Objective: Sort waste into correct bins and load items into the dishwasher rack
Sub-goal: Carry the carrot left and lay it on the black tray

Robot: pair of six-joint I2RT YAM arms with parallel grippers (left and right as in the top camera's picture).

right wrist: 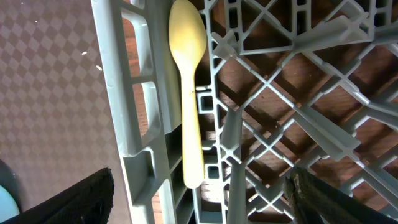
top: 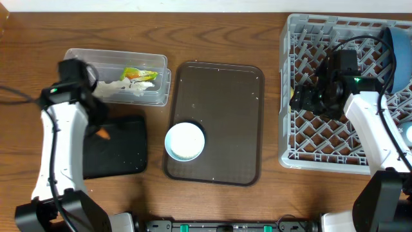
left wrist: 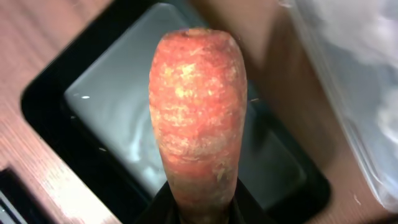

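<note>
Step in hand – binning waste. Left gripper (left wrist: 199,202) clamped on carrot (left wrist: 198,118); carrot hangs over black tray (top: 125,158), rear-left part, not yet released. Next move, likely: open jaws so carrot drops inside rim. Right gripper (right wrist: 205,202) wide open, empty, above rack (top: 335,151) left edge – spoon (right wrist: 189,93) lies along that wall, apart from fingers. Bowl (top: 185,142) on brown tray (top: 225,116), front-left corner; probably next for rack.

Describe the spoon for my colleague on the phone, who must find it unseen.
Find the large grey dishwasher rack at the right of the table. Along its edge nearest the brown tray lies the cream spoon, flat. It alone is smooth and pale yellow amid grey lattice.
</note>
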